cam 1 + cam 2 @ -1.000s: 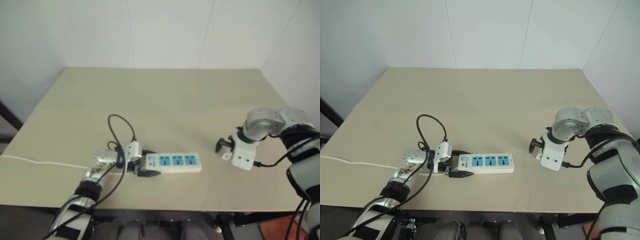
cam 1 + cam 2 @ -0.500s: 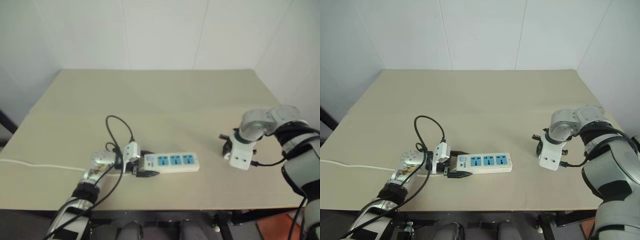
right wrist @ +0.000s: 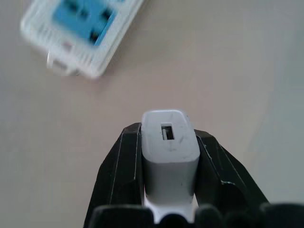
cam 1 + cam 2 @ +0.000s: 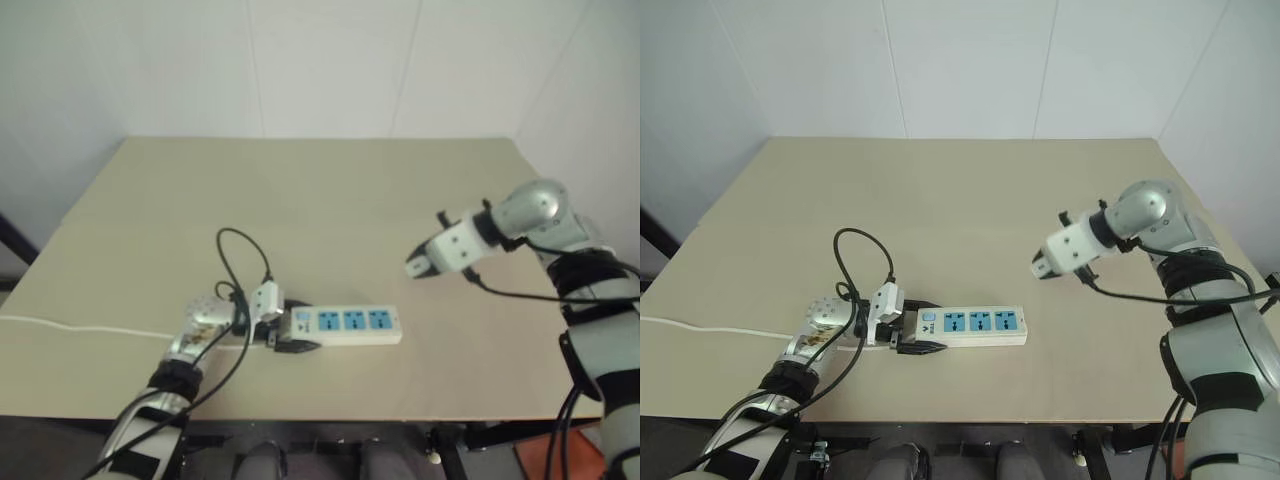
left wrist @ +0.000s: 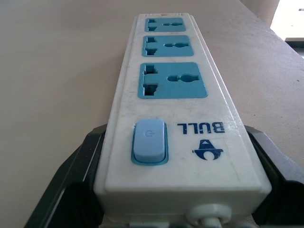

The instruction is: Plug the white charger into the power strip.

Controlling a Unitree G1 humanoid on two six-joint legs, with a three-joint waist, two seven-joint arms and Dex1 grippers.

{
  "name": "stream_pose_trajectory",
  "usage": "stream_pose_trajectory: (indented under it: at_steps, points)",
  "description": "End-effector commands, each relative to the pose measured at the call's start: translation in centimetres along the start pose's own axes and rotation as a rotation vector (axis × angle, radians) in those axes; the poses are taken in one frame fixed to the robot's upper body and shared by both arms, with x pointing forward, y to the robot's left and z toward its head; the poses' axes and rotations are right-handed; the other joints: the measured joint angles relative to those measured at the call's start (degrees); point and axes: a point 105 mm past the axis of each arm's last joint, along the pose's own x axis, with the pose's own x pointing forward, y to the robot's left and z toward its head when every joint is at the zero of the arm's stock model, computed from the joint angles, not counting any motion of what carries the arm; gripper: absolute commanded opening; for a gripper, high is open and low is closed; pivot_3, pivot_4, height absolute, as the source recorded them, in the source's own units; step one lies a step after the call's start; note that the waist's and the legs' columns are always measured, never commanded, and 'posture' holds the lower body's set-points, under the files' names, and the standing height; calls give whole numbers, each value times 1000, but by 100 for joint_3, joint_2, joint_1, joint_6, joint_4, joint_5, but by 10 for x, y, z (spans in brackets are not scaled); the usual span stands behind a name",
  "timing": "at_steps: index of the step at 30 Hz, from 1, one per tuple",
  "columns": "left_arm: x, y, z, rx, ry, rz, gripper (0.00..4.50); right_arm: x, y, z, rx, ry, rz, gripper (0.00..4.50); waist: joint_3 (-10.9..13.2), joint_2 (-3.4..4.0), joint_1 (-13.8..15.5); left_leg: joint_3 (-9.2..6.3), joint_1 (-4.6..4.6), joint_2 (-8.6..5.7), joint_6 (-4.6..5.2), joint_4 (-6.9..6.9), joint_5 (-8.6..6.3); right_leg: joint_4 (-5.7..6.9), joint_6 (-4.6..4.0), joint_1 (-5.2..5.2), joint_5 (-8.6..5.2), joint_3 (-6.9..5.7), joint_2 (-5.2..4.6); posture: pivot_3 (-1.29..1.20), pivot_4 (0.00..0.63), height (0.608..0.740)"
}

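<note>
White, hard and probably light, the white charger [image 3: 169,142] sits clamped by its sides in the right claw [image 3: 169,156].

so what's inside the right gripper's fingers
The white charger, clamped between the right gripper's two black fingers, its end with a small rectangular port showing. Its other end is covered by the fingers.

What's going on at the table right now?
The left gripper braces the switch end of the power strip, its jaws on either side of it, flat on the table. The right gripper has its jaws shut on the white charger and holds it in the air, off to the strip's far end. All three blue sockets are empty; the charger is not yet plugged in.
</note>
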Motion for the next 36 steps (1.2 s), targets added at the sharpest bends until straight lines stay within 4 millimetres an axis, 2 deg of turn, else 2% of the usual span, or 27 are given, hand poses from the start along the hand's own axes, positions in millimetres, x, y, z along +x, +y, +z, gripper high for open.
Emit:
stream_pose_trajectory:
  at_steps: [1, 4, 7, 11, 19, 27, 36]
  points:
    - [5, -8, -12, -24, 49, -50, 3323, -9, -15, 40, 268, -376, -143, 1160, 0, 0, 9, -1, -1, 1, 0, -1, 0, 1, -1, 0, 0, 0, 0, 0, 150, 740]
    - [5, -8, -11, -18, 46, -60, 3323, 1, -11, 55, 409, -532, -208, 1160, 0, 0, 27, -1, -3, 2, 0, -2, 0, 4, -3, -5, -1, 1, 1, 0, 150, 740]
    - [5, -9, -10, -15, 44, -72, 3323, 17, -4, 64, 481, -595, -249, 1160, 0, 0, 43, 0, -9, 1, 0, -2, 0, 3, -2, -10, -2, 1, 1, 0, 150, 740]
    - [5, -10, -10, -13, 43, -80, 3323, 49, 6, 77, 545, -661, -289, 1160, 0, 0, 56, 1, -18, 1, 0, -2, 0, 1, 2, -21, -3, 0, 5, 0, 150, 740]
    - [7, -13, -13, -15, 46, -87, 3323, 95, 22, 82, 644, -705, -331, 1160, -1, -2, 63, -1, -29, 3, 0, -1, 0, -1, 5, -28, -4, -3, 10, 0, 150, 740]
    - [6, -15, -15, -12, 50, -87, 3323, 106, 44, 73, 639, -648, -245, 1160, -1, -2, 63, -3, -33, 4, 0, -2, 0, -4, 23, -31, -15, -6, 11, 0, 150, 740]
    - [3, -16, -17, -13, 57, -89, 3323, 114, 49, 63, 635, -608, -230, 1160, -1, -2, 56, -3, -33, 5, 0, -2, 0, -5, 27, -30, -17, -7, 12, 0, 150, 740]
